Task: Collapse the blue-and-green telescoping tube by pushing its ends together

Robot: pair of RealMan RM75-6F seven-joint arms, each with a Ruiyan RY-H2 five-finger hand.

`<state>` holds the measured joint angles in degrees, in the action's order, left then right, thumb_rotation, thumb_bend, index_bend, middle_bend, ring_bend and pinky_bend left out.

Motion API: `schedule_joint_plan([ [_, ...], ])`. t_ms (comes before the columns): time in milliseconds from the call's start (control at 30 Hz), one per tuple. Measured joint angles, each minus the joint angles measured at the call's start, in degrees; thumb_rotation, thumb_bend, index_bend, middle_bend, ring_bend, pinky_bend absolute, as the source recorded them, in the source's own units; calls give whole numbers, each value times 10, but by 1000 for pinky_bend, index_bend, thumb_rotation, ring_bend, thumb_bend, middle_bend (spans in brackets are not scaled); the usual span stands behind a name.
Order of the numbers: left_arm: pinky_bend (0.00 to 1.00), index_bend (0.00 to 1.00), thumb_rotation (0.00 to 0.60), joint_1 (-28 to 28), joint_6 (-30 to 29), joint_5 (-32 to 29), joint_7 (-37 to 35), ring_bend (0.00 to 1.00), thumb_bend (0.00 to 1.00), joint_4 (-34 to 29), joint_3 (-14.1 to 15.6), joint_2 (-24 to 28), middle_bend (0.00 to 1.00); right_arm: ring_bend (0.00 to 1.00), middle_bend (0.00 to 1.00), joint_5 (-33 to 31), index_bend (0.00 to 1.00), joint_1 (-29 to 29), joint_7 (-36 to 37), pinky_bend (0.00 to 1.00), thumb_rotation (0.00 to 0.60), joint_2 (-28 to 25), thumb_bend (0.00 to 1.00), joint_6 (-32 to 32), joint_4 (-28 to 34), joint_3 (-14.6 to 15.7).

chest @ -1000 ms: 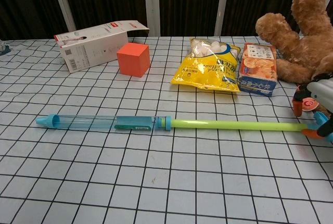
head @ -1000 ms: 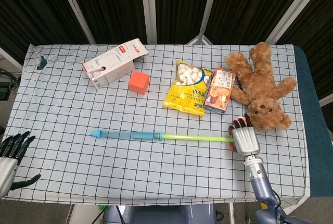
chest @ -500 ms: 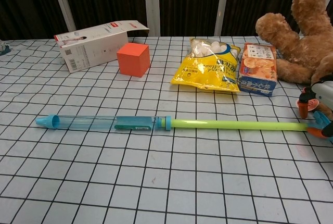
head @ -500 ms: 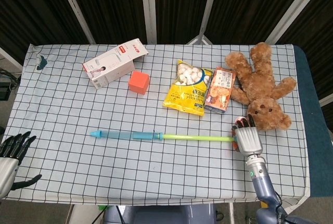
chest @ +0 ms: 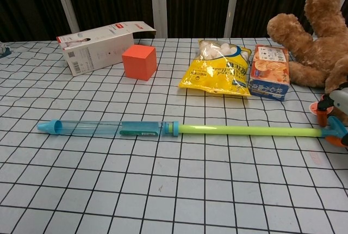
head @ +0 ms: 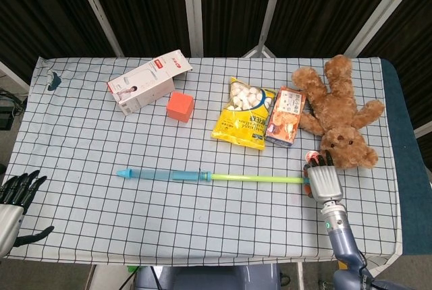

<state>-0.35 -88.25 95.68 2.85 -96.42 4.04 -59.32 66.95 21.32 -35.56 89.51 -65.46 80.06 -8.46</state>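
Across the lower middle of the desk [head: 81, 216] lies the fully extended tube [head: 202, 177], its green right tip beside the right hand [head: 322, 181], grasp indiscernible; an off-axis push would likely skew rather than collapse it.

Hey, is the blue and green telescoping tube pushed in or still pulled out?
Pulled out. The telescoping tube lies flat on the table, its long green section fully exposed beyond the blue barrel, reaching to the right hand.

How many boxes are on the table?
2. A white carton lies on its side at the back left, beside the orange cube; a small orange box sits between the yellow snack bag and the teddy bear. None looks hidden.
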Motion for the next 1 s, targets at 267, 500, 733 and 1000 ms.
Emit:
schedule_joint_plan([
  [267,0,0,600,0,-2,0,0,0,131,1,0,-1,0,181,308,-6,524,4,-2,61,600,2,366,1,-6,4],
  [500,0,0,600,0,-1,-1,0,0,131,1,0,-1,0,181,308,-12,565,6,-4,61,600,3,395,1,-9,6],
  [733,0,0,600,0,-1,-1,-1,0,131,0,0,0,0,181,308,-14,657,7,-2,61,600,2,458,-1,-7,10],
  [1000,0,0,600,-2,5,-7,-3,0,131,-5,-1,1,0,181,308,-3,675,5,5,61,600,-7,459,-8,16,17],
])
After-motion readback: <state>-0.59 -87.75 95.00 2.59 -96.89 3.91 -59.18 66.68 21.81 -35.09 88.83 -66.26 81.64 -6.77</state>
